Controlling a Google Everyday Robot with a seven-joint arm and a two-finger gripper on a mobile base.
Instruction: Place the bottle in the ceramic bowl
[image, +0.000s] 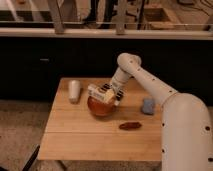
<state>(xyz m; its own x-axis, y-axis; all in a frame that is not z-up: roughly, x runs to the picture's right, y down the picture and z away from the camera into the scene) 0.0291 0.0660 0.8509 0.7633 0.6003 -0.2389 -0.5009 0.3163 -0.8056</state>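
1. We see the table (75, 135) as pale, matt wood with plank seams.
2. The ceramic bowl (100, 108) wears a glossy reddish-brown glaze.
3. The bottle (97, 92) looks smooth and cream-white, its label yellowish.
4. The pincer (110, 95), over the bowl's rim and clamped on the bottle, looks like hard, pale plastic.
5. The arm (185, 125) has a smooth white shell.
6. The white cylinder (74, 91) looks plain and matt; the blue-grey lump (148, 105) looks dull.

One wooden counter (75, 135) carries one reddish-brown bowl (100, 108), one white cup (74, 91) left of the bowl, one blue-grey lump (148, 106) right of it, and one dark red oblong piece (130, 125) nearer its front. One bottle (98, 92) and one pincer (111, 95) are just above the bowl.
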